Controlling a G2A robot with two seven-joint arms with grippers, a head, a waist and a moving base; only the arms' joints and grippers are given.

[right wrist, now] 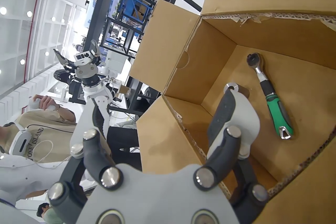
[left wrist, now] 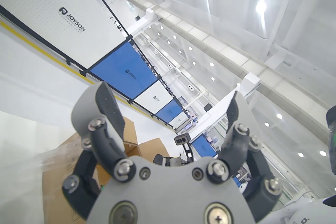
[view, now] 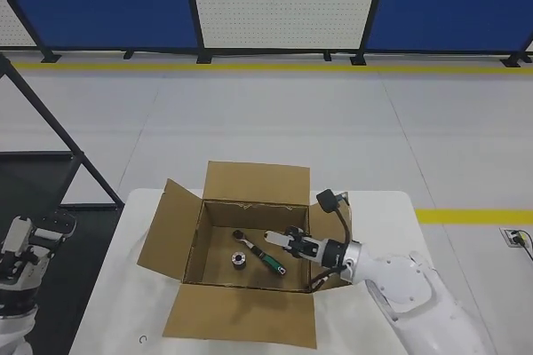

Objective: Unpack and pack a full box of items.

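Your right gripper [view: 290, 243] is at the right side of the open box [view: 240, 315], jaws apart and holding nothing, just beside the handle end of the ratchet [view: 266, 258]. The ratchet lies flat on the box floor, its green handle toward that gripper and its head toward the far wall. 1 metal ring [view: 239, 260] sits on the floor near the ratchet, on its left, not touching it. All 4 flaps are folded outward. The box stands on the white table [view: 142, 302]. Your left gripper [left wrist: 169, 93] is off the table's left edge, pointing up, jaws wide apart and empty.
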